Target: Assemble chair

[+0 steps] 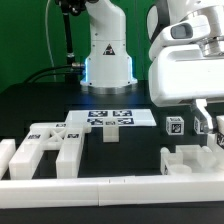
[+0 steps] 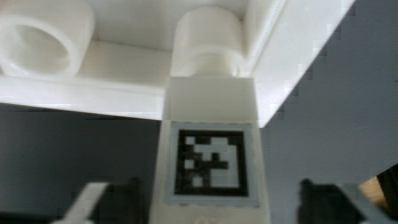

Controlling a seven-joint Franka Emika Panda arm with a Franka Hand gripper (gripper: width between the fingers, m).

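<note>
In the wrist view a white chair leg with a black-and-white tag stands between my fingers. Its round peg end meets a white chair slab that has a round hole beside it. My gripper is open, with a dark gap between the leg and each finger. In the exterior view the gripper hangs low at the exterior view's right, above a blocky white chair part. A small tagged white block stands just beside it.
Several white chair frames lie at the front on the exterior view's left. The marker board lies mid-table with a small white piece in front of it. A plain white border rail runs along the front; the robot base stands behind.
</note>
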